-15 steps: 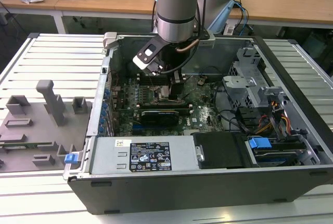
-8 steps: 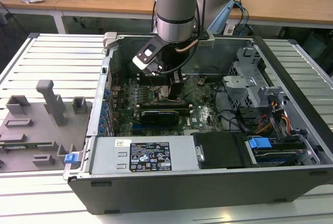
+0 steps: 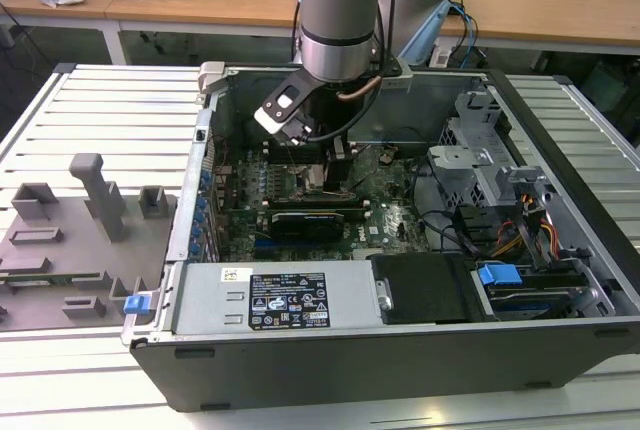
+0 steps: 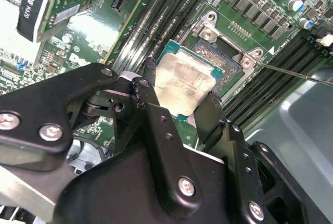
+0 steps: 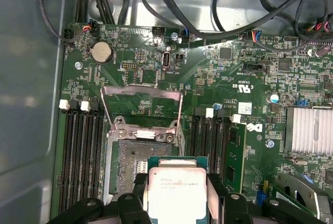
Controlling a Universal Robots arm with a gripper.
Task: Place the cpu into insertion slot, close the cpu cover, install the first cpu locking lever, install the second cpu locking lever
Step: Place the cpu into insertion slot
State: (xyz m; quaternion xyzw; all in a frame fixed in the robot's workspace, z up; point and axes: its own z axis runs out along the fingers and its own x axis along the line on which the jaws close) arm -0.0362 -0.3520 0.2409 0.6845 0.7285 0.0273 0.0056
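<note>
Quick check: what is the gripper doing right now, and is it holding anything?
Gripper: shut on the cpu, held just above the insertion slot, with the cpu cover open.

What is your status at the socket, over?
Gripper shut on cpu. Chip partly over insertion slot, not seated. Cpu cover raised open.
</note>
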